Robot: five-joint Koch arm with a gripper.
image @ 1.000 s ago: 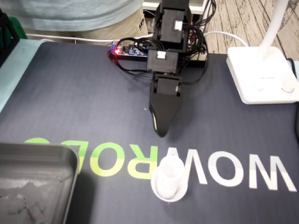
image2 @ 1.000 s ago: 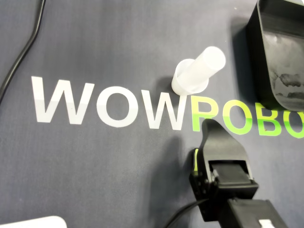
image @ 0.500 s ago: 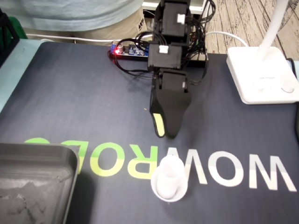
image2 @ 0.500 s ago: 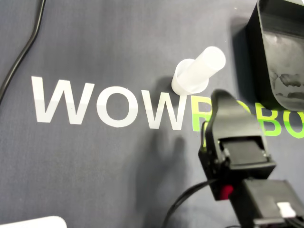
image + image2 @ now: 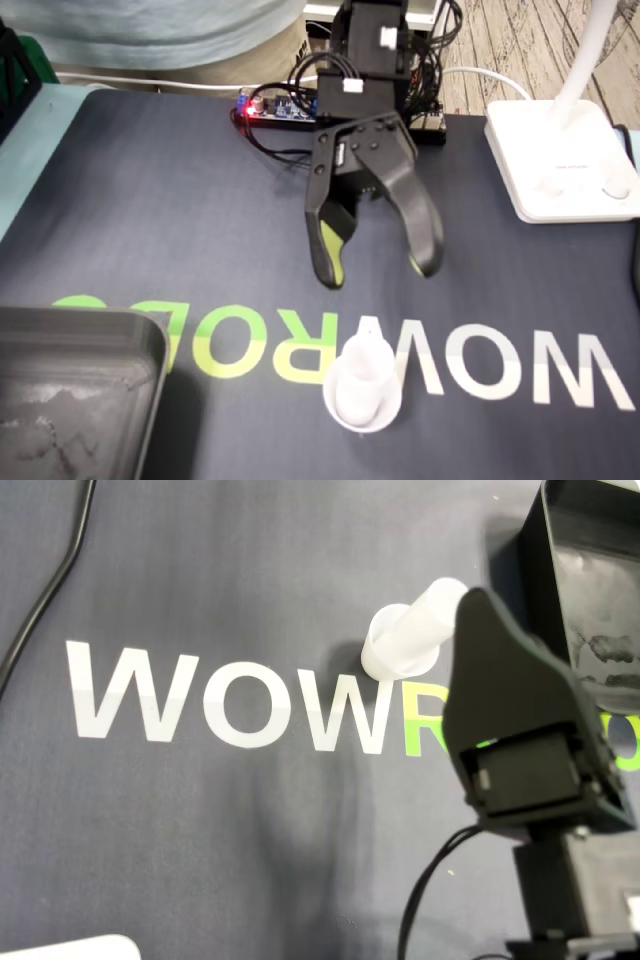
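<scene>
The arm comes in from the far edge of the bench (image 5: 28,135) in the fixed view, past a circuit board (image 5: 272,108) with a red light, and tips forward and down so that the hand (image 5: 378,268) hangs over the dark mat (image 5: 150,210). Its two jaws are spread wide apart and hold nothing. One tip shows a green stripe and both end just behind the printed letters (image 5: 300,345). The white tube (image 5: 362,385) stands upright on its wider round foot on those letters. It is nearer the camera than the tips, roughly in line with the gap between them, and apart from both. In the overhead view the hand's black body covers the green letters and overlaps the tube's (image 5: 412,640) top end from the right of the picture. Whether it touches there I cannot tell. There is room on that side, where the tray (image 5: 540,570) wall only looks close beside the hand. To the left the mat lies open as far as a black cable (image 5: 48,595). In the fixed view the tray (image 5: 95,322) fills the lower left corner, well apart from the tube, and a white lamp base (image 5: 555,165) sits at the right edge, well apart from the hand.
</scene>
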